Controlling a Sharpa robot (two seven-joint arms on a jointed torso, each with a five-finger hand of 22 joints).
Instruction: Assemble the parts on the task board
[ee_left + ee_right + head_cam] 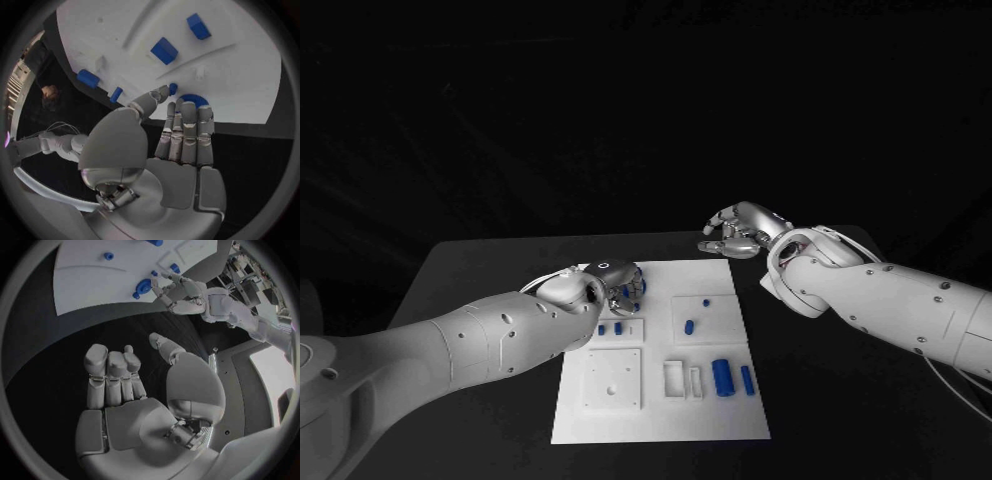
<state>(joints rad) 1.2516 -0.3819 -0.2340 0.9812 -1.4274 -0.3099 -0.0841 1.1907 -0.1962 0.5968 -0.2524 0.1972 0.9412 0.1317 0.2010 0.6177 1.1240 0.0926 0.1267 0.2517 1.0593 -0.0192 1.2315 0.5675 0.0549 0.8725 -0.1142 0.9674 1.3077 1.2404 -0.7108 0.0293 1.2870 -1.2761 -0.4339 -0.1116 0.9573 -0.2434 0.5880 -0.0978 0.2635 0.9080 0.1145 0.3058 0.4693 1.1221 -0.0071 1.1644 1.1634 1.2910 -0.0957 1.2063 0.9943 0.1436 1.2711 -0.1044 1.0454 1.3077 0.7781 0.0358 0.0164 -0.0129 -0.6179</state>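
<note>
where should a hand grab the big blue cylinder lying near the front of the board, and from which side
Judging by its pose, take the big blue cylinder across its middle, coming straight down from above. It lies flat on the task board with its long axis running front to back, so its rounded left and right flanks face outward. A slimmer blue piece lies close on its right, leaving little room there.

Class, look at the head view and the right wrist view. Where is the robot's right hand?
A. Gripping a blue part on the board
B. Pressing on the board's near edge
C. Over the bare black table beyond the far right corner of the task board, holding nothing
C: the right hand hangs over the black table off the task board, its fingers holding nothing.
</note>
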